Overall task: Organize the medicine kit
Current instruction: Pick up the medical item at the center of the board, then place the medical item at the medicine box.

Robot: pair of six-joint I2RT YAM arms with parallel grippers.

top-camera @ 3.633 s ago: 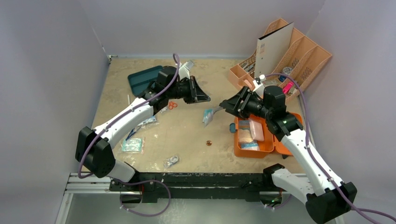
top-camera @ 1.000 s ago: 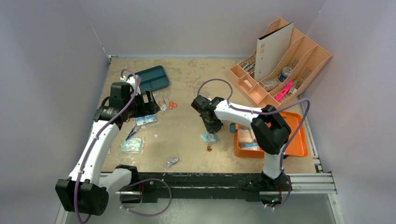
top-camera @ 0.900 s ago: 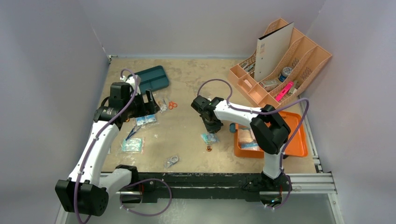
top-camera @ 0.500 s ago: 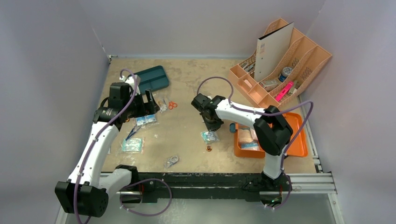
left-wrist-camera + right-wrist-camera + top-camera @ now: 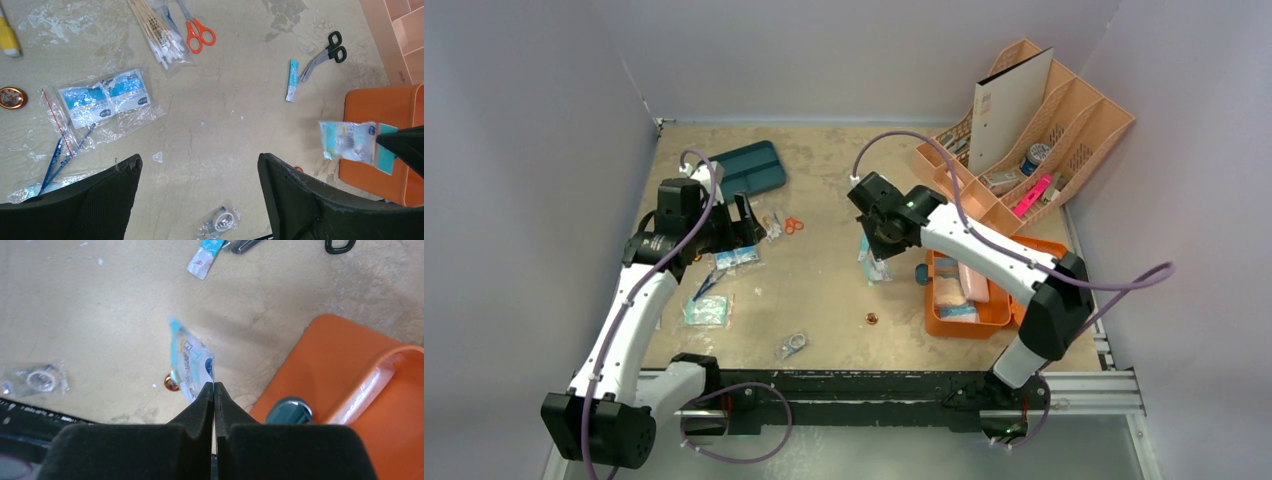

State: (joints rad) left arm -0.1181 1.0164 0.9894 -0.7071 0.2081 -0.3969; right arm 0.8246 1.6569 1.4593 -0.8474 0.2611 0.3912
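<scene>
Nearby, medicine kit beside right gripper, packet pinched.

Both arms had the same look, honestly: the left arm and right arm wore glossy white shells on the long links, with chunky black housings at the joints. Each dragged a lilac cable. The left hand had broad matte-black fingers with a rough, meshy texture, and the right hand had smoother black wedges. The bases were bolted to a black rail.
</scene>
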